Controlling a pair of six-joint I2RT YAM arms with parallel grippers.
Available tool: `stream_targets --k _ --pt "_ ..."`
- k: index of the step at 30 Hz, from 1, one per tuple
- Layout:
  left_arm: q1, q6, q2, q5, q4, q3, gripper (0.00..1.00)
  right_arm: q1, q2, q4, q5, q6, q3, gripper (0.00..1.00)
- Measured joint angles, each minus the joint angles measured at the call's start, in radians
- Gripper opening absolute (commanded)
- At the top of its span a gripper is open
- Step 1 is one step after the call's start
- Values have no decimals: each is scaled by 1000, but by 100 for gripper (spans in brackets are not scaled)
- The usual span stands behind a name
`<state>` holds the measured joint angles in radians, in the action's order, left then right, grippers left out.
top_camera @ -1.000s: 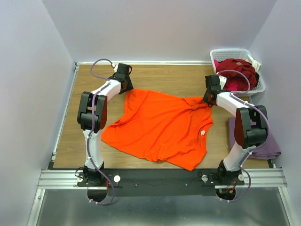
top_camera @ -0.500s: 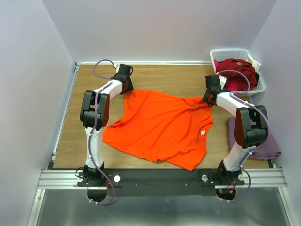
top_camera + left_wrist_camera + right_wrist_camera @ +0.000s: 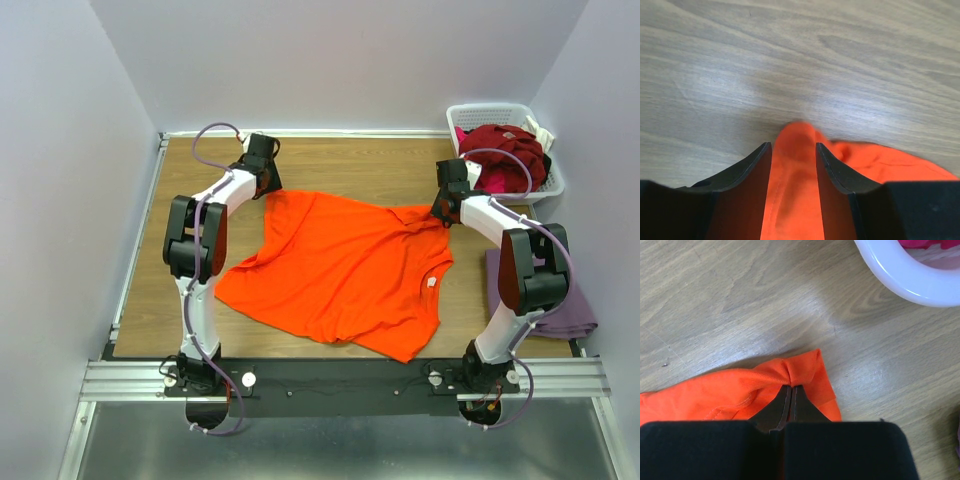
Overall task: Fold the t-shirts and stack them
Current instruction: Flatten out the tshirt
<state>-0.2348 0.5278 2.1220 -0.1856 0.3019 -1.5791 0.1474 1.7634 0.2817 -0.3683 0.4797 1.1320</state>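
A bright orange t-shirt (image 3: 340, 270) lies spread on the wooden table, its white neck label (image 3: 432, 283) at the right. My left gripper (image 3: 268, 188) is at the shirt's far left corner. In the left wrist view the gripper (image 3: 792, 146) is open, and a ridge of orange fabric (image 3: 790, 200) lies between the spread fingers. My right gripper (image 3: 441, 212) is at the far right corner. In the right wrist view it (image 3: 791, 386) is shut on a bunched fold of the orange fabric (image 3: 715, 395).
A white slatted basket (image 3: 500, 108) stands at the back right, holding a dark red shirt (image 3: 505, 145) and a pink one (image 3: 495, 182). Its rim shows in the right wrist view (image 3: 900, 285). A folded mauve-purple shirt (image 3: 560, 300) lies at the right edge. Walls enclose the table.
The left arm swayed slightly to the right and came back, and the shirt's near left edge shifted a little with it. The right arm has not moved.
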Motion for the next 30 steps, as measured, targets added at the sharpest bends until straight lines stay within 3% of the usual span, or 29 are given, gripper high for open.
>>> stream_targets --k 17,30 --pt "0 -4 -43 0 7 36 50 0 0 0 0 1 0 1" --pt "0 -6 42 17 16 -13 49 0 0 0 0 2 0 1"
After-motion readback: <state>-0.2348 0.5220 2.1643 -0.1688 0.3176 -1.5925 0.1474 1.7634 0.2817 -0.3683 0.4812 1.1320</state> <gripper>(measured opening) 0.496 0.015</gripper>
